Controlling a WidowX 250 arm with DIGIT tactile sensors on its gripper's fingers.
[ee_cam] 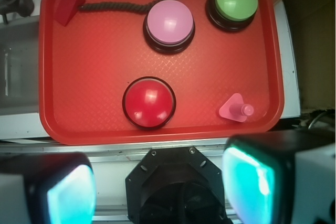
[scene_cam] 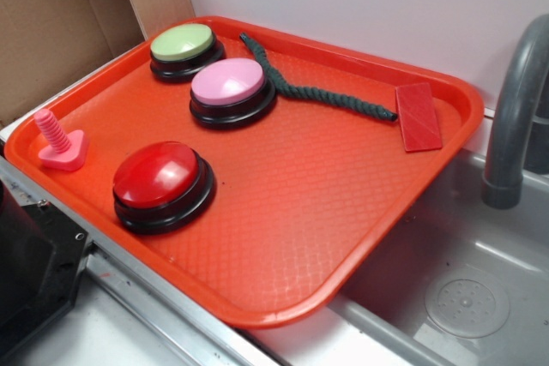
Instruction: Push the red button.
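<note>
The red button (scene_cam: 158, 179) (ee_cam: 149, 102), a glossy red dome on a black round base, sits near the front left of the orange tray (scene_cam: 343, 212) (ee_cam: 94, 72). In the wrist view my gripper (ee_cam: 163, 187) hovers high above the robot's black base, short of the tray's near rim. Its two fingers (ee_cam: 68, 192) with teal pads stand wide apart with nothing between them. The button lies ahead of the jaws, apart from them. The gripper does not show in the exterior view.
On the tray also stand a pink-domed button (scene_cam: 230, 90) (ee_cam: 169, 24), a green-domed button (scene_cam: 184, 49) (ee_cam: 234, 2), a dark rope (scene_cam: 317, 90) (ee_cam: 136, 2), a flat red block (scene_cam: 419, 117) (ee_cam: 67, 7) and a pink screw toy (scene_cam: 58, 140) (ee_cam: 237, 109). A grey sink (scene_cam: 463, 297) with a faucet (scene_cam: 515, 109) lies right.
</note>
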